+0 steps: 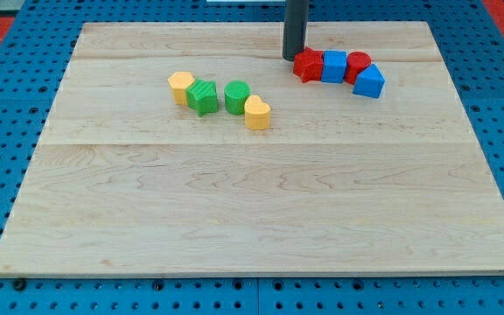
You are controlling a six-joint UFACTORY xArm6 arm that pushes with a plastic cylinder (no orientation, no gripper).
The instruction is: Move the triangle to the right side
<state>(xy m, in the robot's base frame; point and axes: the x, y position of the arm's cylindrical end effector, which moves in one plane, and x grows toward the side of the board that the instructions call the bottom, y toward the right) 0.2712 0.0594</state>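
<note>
Wooden board [261,210] | my tip [292,58] touching red star block [308,66] | blue triangle block [369,81] rightmost

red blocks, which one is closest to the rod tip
The red star-shaped block, leftmost of the row; my tip sits just at its left edge. The other red block lies further right.

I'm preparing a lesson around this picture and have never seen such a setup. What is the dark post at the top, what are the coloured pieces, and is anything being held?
The single camera looks down at a pale wooden board. The dark post is a robot arm's rod; its tip only pushes, so nothing is held. It stands just left of a red star-shaped block, which starts a row with a blue cube, a red cylinder and a blue wedge-like block. Further left lie a yellow block, a green star-shaped block, a green cylinder and a yellow heart-shaped block.
</note>
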